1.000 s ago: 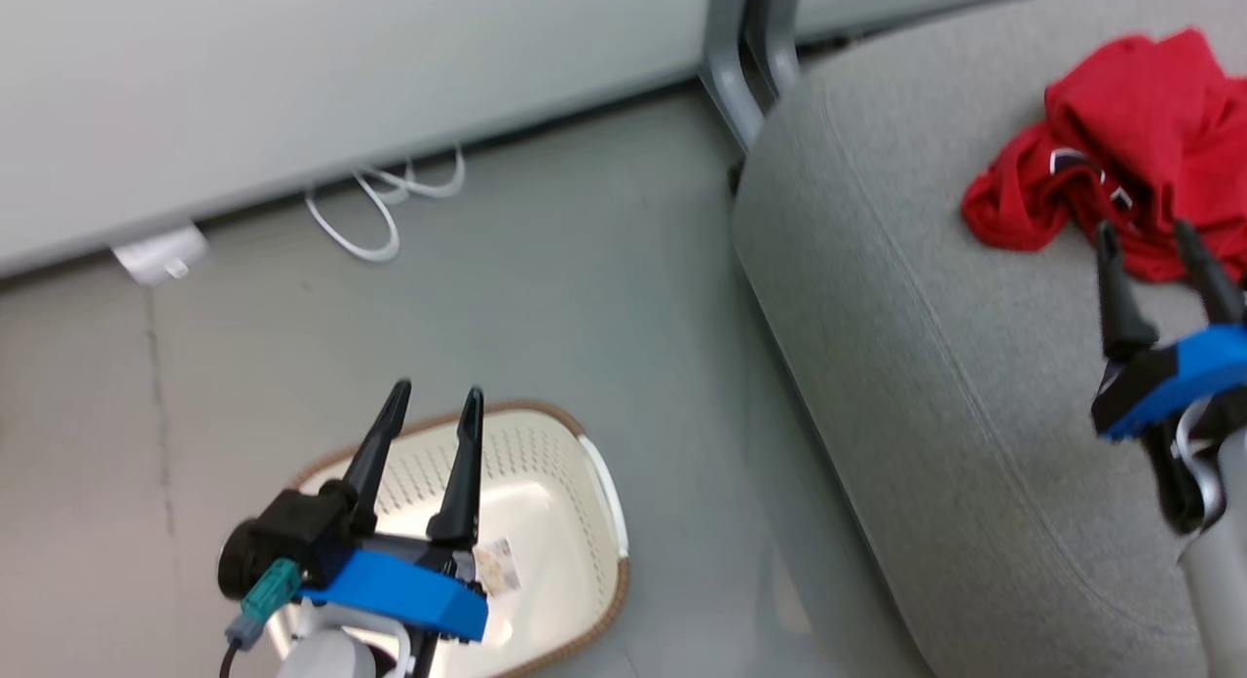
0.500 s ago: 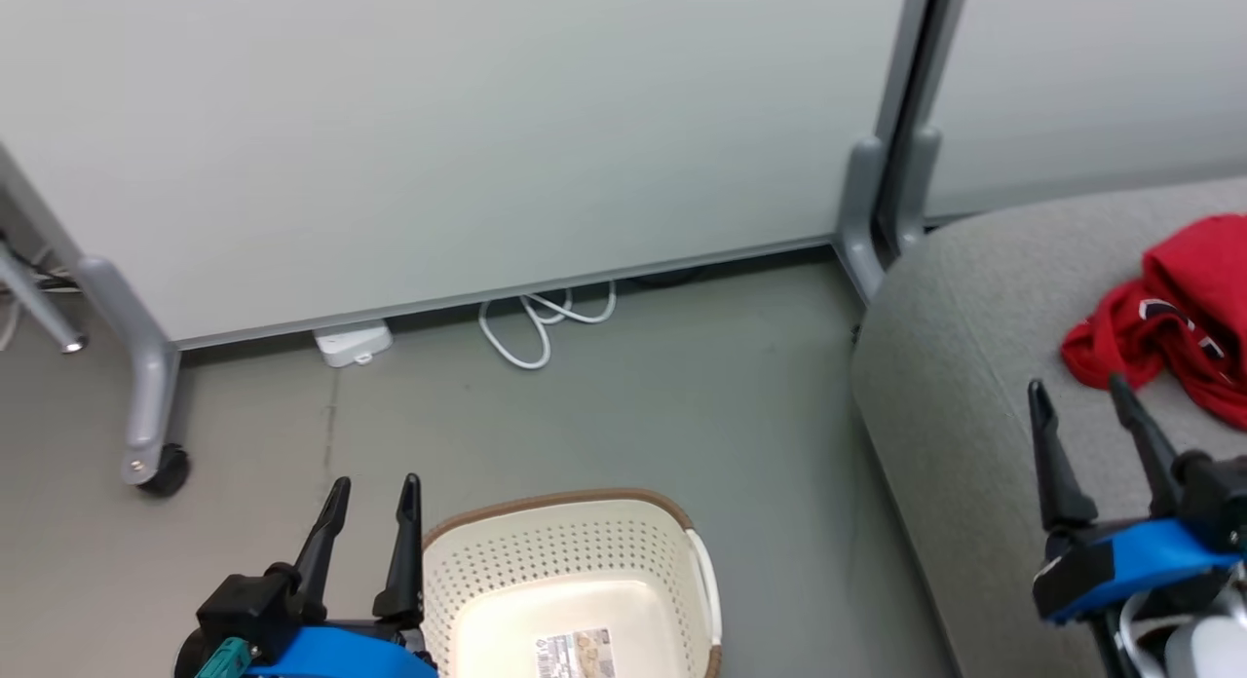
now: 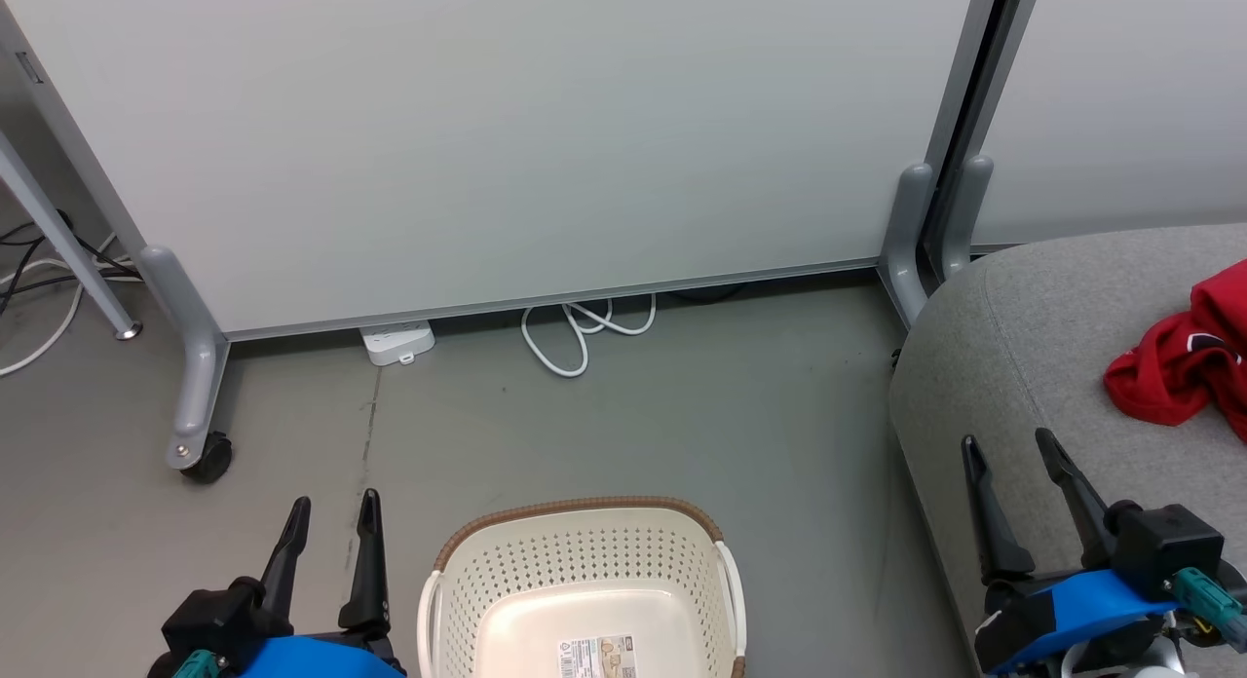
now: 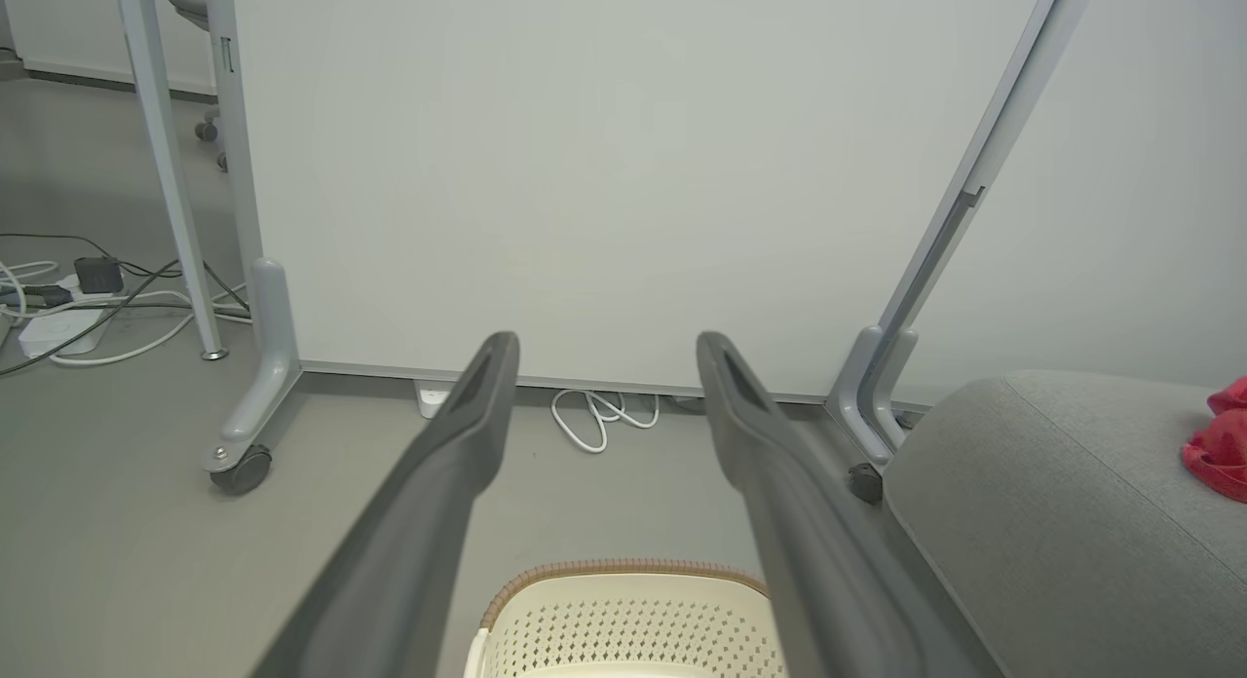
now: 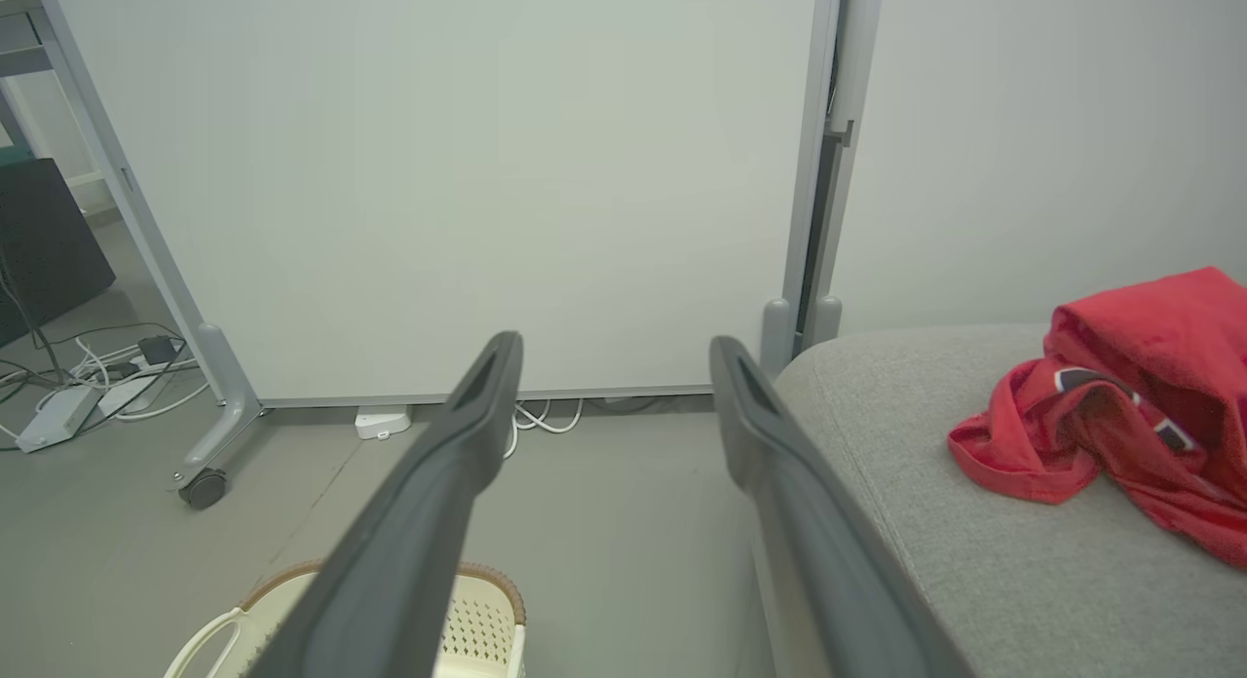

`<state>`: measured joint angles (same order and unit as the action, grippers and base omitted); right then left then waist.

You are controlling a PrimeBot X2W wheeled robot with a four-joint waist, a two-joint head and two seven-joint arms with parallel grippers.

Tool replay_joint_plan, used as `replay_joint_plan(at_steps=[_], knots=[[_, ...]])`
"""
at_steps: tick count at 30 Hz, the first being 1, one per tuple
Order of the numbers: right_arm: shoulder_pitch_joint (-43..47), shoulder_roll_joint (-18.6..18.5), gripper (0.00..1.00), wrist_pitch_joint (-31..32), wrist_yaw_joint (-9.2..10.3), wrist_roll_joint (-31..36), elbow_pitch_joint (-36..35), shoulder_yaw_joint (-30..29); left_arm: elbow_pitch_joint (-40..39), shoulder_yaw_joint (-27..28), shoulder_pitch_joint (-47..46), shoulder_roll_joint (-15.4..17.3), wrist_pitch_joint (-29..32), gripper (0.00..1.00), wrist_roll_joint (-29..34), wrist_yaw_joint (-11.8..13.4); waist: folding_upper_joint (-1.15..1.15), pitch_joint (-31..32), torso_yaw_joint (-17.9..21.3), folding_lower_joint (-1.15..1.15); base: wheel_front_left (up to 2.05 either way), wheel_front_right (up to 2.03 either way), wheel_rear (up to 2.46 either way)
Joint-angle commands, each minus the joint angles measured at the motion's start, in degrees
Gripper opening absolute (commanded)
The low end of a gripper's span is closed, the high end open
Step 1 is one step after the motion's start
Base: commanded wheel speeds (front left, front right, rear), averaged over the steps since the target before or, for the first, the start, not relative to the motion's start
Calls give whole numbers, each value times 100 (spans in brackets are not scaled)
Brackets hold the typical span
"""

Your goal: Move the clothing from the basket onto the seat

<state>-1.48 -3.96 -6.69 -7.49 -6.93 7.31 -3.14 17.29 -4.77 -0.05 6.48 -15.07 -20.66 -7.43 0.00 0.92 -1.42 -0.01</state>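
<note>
The red clothing (image 3: 1174, 371) lies crumpled on the grey seat (image 3: 1033, 366) at the right, white-trimmed lettering showing in the right wrist view (image 5: 1120, 405). The cream basket (image 3: 575, 510) stands on the floor at bottom centre, with a paper label (image 3: 596, 656) inside and no garment in the part I see. My left gripper (image 3: 334, 500) is open, just left of the basket. My right gripper (image 3: 1006, 439) is open over the seat's front corner, short of the clothing. Both wrist views show spread, empty fingers (image 4: 468, 434) (image 5: 468, 425).
A white partition panel (image 3: 546, 142) stands behind on wheeled grey feet (image 3: 195, 444). A white cable loop (image 3: 585, 332) and a power strip (image 3: 396, 342) lie at its base. Grey posts (image 3: 925, 230) rise beside the seat. More cables (image 3: 39, 269) trail at the far left.
The head camera has swung up and back, so the whole picture shifted; both grippers now sit lower in it. They stay open and empty. The clothing rests unmoved on the seat.
</note>
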Motion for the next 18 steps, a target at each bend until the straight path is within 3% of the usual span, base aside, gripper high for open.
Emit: replay_joint_plan(at_steps=[1,13,14,18], knots=[[71,23,100,15,-1,23,18,16,16,38,64,-25,-14,100,15,-3,0,1,5,1,0,0,0],[78,72,100,13,-1,33,61,64,99,74,89,-48,-14,100,8,-3,0,-24,26,1,0,0,0],[33,52,0,8,0,34,64,69,99,55,35,-52,0,0,5,0,0,-25,27,1,0,0,0],[79,66,0,11,0,22,286,76,293,40,135,-117,21,0,-5,0,0,-27,28,1,0,0,0]])
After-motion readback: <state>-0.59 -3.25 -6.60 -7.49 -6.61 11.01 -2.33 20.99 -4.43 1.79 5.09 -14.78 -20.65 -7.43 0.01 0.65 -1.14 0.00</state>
